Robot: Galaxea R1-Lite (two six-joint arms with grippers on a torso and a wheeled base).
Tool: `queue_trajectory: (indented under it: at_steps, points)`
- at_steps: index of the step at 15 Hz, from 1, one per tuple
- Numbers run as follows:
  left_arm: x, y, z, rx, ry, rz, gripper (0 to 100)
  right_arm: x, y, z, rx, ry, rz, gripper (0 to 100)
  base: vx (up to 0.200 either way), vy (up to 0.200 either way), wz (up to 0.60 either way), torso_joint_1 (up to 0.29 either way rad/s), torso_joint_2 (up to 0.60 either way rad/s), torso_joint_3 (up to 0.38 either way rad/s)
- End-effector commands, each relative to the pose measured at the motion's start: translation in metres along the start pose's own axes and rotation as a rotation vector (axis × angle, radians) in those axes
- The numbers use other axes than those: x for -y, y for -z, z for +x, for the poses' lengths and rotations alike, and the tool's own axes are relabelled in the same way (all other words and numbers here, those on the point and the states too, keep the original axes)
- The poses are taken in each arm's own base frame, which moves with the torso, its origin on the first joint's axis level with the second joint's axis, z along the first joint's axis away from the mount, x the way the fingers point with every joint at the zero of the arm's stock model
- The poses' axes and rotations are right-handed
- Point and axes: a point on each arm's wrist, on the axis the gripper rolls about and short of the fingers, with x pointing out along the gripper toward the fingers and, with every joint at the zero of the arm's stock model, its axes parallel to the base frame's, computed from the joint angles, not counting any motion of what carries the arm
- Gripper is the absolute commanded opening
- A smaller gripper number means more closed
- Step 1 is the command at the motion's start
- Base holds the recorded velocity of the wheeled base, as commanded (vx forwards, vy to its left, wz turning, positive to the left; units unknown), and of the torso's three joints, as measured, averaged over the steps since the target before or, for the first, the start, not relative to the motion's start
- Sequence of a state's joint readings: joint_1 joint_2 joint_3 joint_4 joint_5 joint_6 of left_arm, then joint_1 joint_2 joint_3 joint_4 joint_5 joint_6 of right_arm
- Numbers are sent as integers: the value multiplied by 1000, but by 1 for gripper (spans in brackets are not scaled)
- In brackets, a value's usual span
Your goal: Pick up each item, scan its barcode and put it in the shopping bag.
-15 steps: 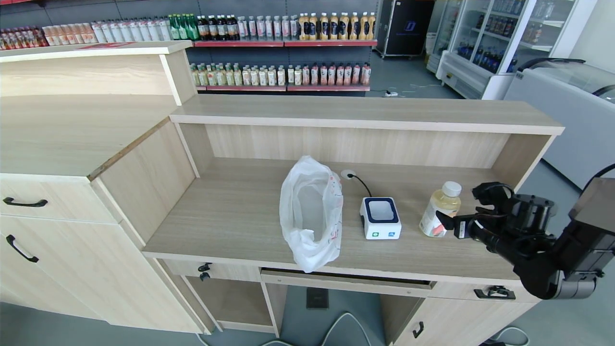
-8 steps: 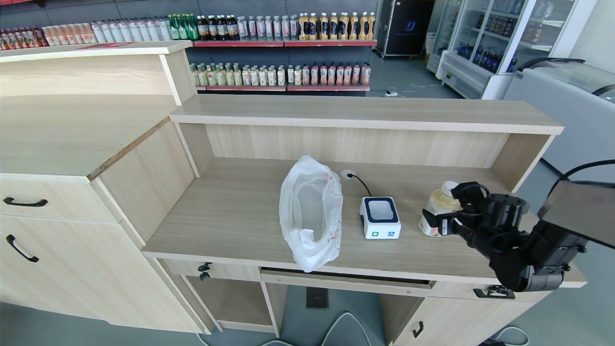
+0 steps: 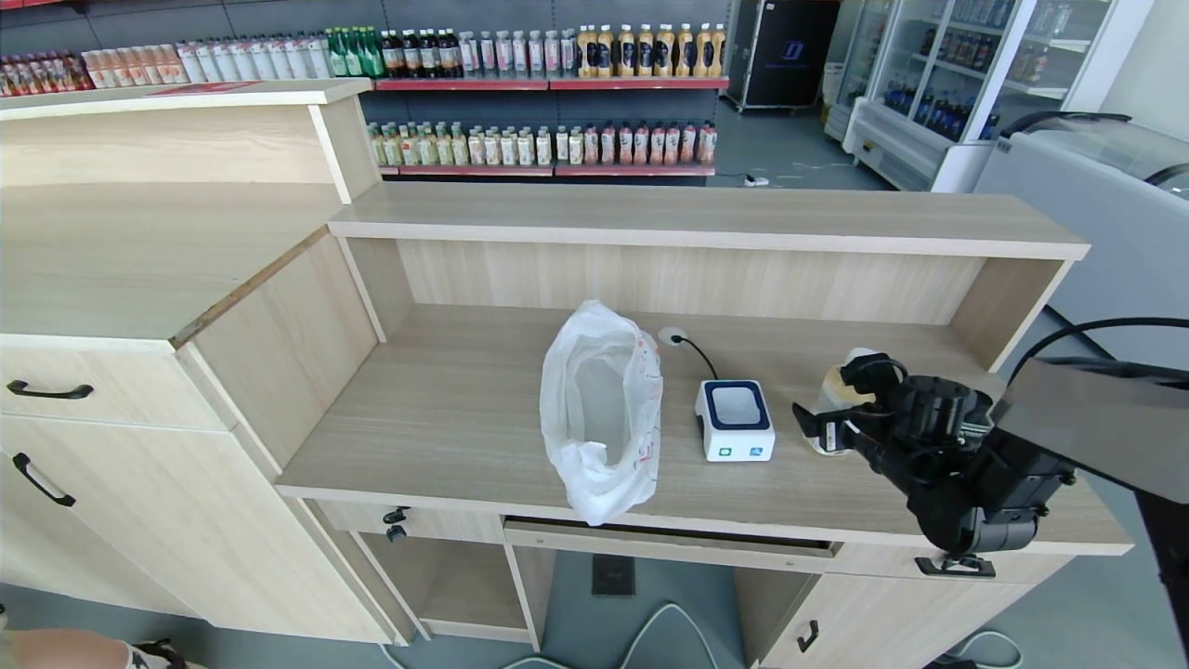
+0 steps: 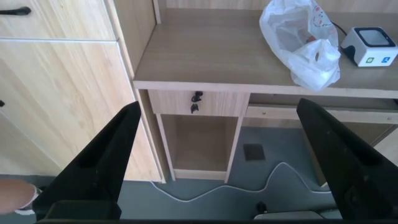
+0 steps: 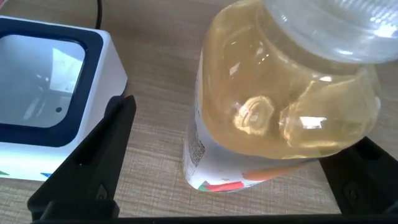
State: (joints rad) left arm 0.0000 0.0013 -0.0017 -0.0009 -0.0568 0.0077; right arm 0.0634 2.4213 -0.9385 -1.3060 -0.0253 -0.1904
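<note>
A bottle (image 3: 828, 402) of pale yellow drink with a white cap stands upright on the wooden counter (image 3: 464, 418), to the right of the white scanner (image 3: 735, 420). My right gripper (image 3: 835, 394) is open, with one finger on each side of the bottle and small gaps to it. In the right wrist view the bottle (image 5: 280, 106) sits between the two dark fingers (image 5: 93, 174) of the right gripper (image 5: 245, 134), with the scanner (image 5: 50, 93) beside it. The white shopping bag (image 3: 604, 409) stands open left of the scanner. My left gripper (image 4: 217, 155) hangs open, in front of the counter, holding nothing.
A raised shelf (image 3: 706, 218) runs over the back of the counter, with side walls at both ends. The scanner's cable (image 3: 697, 351) leads to a hole at the back. Drawers (image 4: 199, 102) sit under the counter edge. Store shelves of bottles (image 3: 539, 56) stand far behind.
My right arm has moved left along the counter, and its open fingers have come around the bottle. The bag and scanner have stayed in place, but the bottle has shifted slightly left.
</note>
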Motion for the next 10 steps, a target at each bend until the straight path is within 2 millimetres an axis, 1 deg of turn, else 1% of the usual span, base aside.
queue_trajectory:
  at_steps: [1,3,7,8,10]
  points:
    - [0,0,0,0,0,0,100,-2,2,8,1,-2,0,100,0,0,0,0,0,0]
    - [0,0,0,0,0,0,100,-1,-4,21,30,9,0,100,0,0,0,0,0,0]
    - [0,0,0,0,0,0,100,-3,-2,28,28,1,0,100,0,0,0,0,0,0]
    - [0,0,0,0,0,0,100,-7,-1,29,29,-10,0,100,0,0,0,0,0,0]
    - [0,0,0,0,0,0,100,-9,1,30,27,-17,0,100,0,0,0,0,0,0]
